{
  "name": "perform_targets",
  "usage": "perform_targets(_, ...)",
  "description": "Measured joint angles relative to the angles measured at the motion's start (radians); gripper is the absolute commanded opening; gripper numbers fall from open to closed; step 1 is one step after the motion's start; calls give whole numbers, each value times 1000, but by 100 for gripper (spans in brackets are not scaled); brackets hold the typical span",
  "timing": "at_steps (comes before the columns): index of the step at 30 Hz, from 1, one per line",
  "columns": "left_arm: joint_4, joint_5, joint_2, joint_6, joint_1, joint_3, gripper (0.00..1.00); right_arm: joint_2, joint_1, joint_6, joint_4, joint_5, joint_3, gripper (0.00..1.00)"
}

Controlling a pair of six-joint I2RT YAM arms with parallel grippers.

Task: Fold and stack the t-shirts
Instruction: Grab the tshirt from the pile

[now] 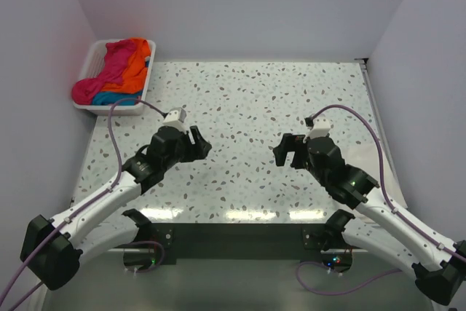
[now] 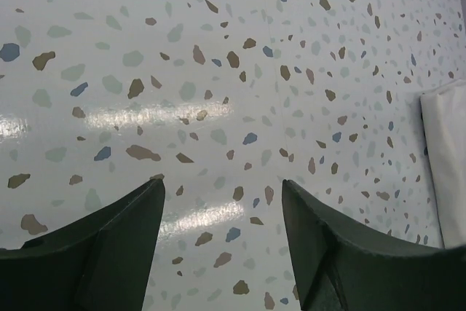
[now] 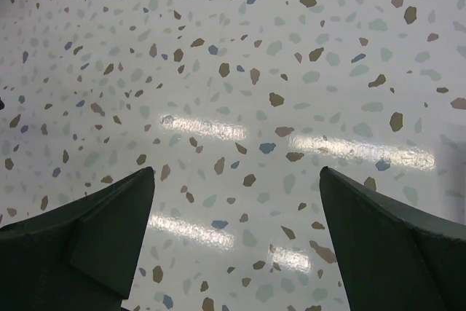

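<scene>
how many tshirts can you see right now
4, a white one at the table's near right and three bunched in the white basket at the table's far left corner: a magenta-pink t-shirt on the left, an orange t-shirt beside it, and a teal t-shirt at the near end. More could be buried underneath.

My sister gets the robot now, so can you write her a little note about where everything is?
Left gripper: open, empty, above the table.
Right gripper: open, empty, also above the table.
The orange t-shirt, pink t-shirt and teal t-shirt lie bunched together in the white basket at the table's far left corner.
Done: a white t-shirt, folded at the table's near right.
Left: take each shirt out, fold it, stack all four.
</scene>
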Motion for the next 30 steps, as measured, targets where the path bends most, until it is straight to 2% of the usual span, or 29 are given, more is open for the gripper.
perform_targets(4,-5,-23,37,-1,0,21,72,0,0,-1,-7,0,1,99)
perform_targets(11,4,-88,196,-15,68,208,73,8,0,-34,-26,-18,16,99)
perform_targets(16,23,-113,328,-23,193,348,74,30,0,-52,-27,-45,19,99)
perform_targets(23,26,-219,481,0,372,504,77,85,0,-61,-31,-89,23,99)
perform_targets(30,45,-281,636,48,523,623,79,90,0,-71,-34,-111,23,99)
